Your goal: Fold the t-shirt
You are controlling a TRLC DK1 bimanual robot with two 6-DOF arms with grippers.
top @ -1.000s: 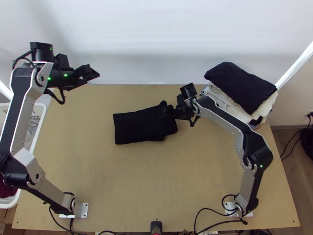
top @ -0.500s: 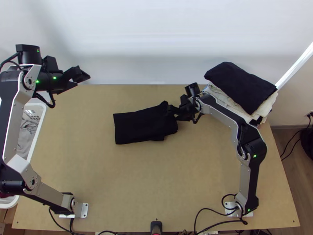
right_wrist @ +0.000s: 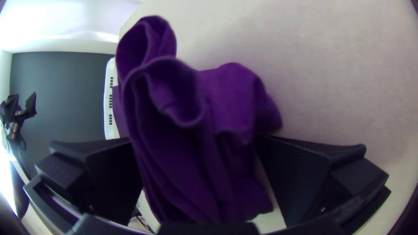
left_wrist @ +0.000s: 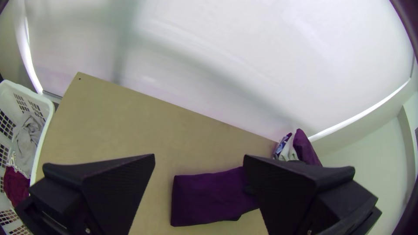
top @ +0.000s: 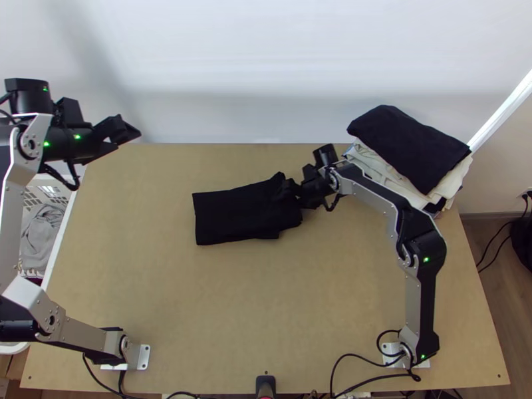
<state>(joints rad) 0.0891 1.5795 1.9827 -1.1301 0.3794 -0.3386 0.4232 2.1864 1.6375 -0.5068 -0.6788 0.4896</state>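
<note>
Beyond the table's back left corner, my left gripper is held clear of the cloth in the top view; in the left wrist view this gripper is open and empty. The dark t-shirt lies as a compact folded rectangle near mid-table, its right end bunched. It looks purple in the left wrist view, the shirt partly behind a finger. At that right end is my right gripper. In the right wrist view the gripper stands open, with loose rumpled folds of shirt between its spread fingers.
A stack of folded clothes, black on top of white, sits at the table's back right corner. A white basket with grey and dark red cloth stands beside the left edge. Bare tabletop stretches in front of the shirt.
My left arm has swung left, uncovering more of the basket. My right gripper has come down at the shirt's right end. The shirt has hardly moved.
</note>
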